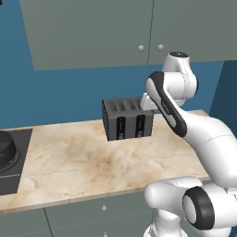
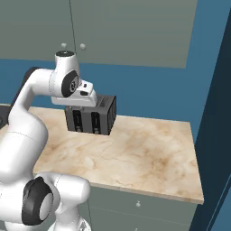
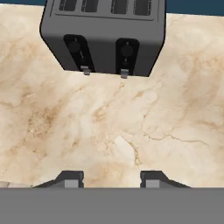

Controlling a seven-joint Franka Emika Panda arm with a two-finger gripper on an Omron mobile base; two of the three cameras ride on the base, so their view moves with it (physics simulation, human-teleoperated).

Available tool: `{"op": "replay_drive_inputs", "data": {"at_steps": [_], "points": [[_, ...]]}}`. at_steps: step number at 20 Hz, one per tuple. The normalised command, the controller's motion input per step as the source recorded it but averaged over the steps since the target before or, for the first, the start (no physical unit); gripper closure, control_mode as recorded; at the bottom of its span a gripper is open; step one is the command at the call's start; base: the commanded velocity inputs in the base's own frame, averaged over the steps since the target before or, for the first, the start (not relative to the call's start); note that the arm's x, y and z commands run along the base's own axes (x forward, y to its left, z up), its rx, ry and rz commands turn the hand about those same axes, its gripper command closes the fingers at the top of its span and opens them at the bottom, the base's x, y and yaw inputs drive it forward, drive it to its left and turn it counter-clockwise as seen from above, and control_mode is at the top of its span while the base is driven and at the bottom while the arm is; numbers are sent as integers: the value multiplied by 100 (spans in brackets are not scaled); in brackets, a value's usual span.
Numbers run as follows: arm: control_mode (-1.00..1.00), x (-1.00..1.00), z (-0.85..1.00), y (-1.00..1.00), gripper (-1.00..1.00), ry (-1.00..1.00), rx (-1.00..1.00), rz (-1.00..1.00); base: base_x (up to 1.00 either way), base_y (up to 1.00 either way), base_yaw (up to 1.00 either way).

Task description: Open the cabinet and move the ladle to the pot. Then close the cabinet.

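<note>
The grey-green cabinet [image 1: 92,32] [image 2: 126,31] hangs over the counter with both doors shut; its two white knobs [image 1: 141,47] [image 2: 82,46] sit side by side at the seam. At the far left edge, part of the dark round pot [image 1: 5,149] rests on a black stovetop. The ladle is hidden. My gripper [image 3: 111,179] hovers above the marble counter just in front of the toaster, pointing down, its fingertips [image 3: 72,178] apart with nothing between them. In the right base view, the hand [image 2: 85,94] hangs above the toaster, well below the knobs.
A boxy dark toaster [image 1: 128,119] [image 2: 92,116] [image 3: 105,37] stands at the back of the marble counter [image 1: 83,157]. Drawer fronts with knobs [image 1: 104,208] run under the counter edge. A dark blue wall [image 2: 216,135] closes off the right end.
</note>
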Motion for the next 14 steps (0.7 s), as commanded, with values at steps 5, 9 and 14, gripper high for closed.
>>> {"op": "replay_drive_inputs", "data": {"at_steps": [5, 9, 14], "points": [[-100, -10, 0, 5, -100, -5, 0, 0, 0, 0, 0], [-100, -11, 0, 25, -100, -11, -5, 1, 0, 0, 0], [-100, -12, 15, 42, -100, -15, -15, 0, 0, 0, 0]]}}
